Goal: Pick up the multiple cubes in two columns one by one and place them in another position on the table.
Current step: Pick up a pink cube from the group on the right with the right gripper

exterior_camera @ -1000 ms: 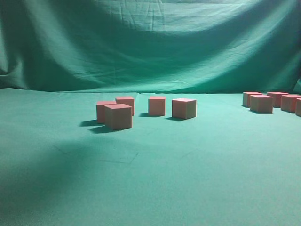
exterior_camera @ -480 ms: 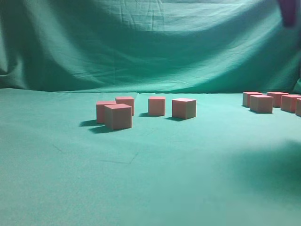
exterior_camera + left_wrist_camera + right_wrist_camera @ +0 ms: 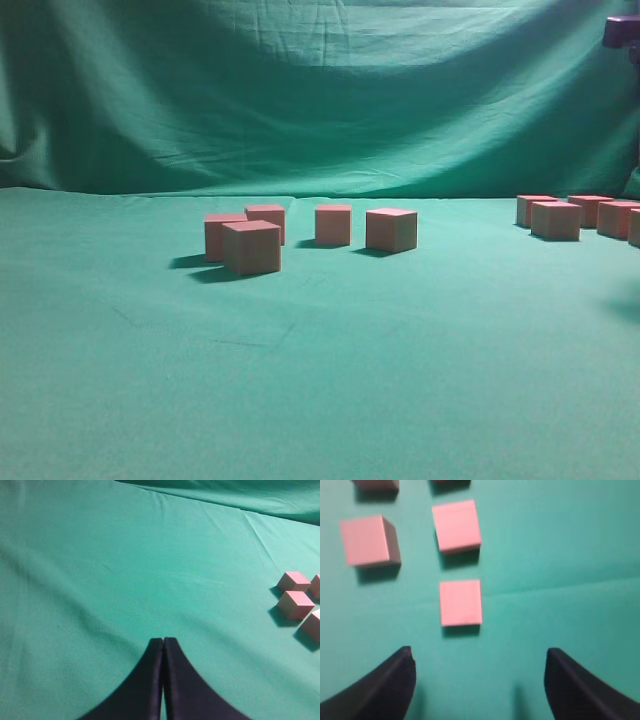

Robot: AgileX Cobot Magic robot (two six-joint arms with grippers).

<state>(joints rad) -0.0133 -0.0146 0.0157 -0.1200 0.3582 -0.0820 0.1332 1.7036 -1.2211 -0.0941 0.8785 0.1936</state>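
Pink cubes lie on green cloth (image 3: 560,555) below the right gripper (image 3: 479,680), whose dark fingers (image 3: 385,685) stand wide apart with nothing between them. Nearest, just ahead of the gap, sits one cube (image 3: 460,602); another cube (image 3: 456,526) lies beyond it, and a third cube (image 3: 368,540) to that one's left. The left gripper (image 3: 163,642) hangs clenched, fingertips pressed together, with a pink cluster (image 3: 295,604) well off to its right

right arm (image 3: 622,30) cropped at corner; top cubes (image 3: 376,484) cut off.
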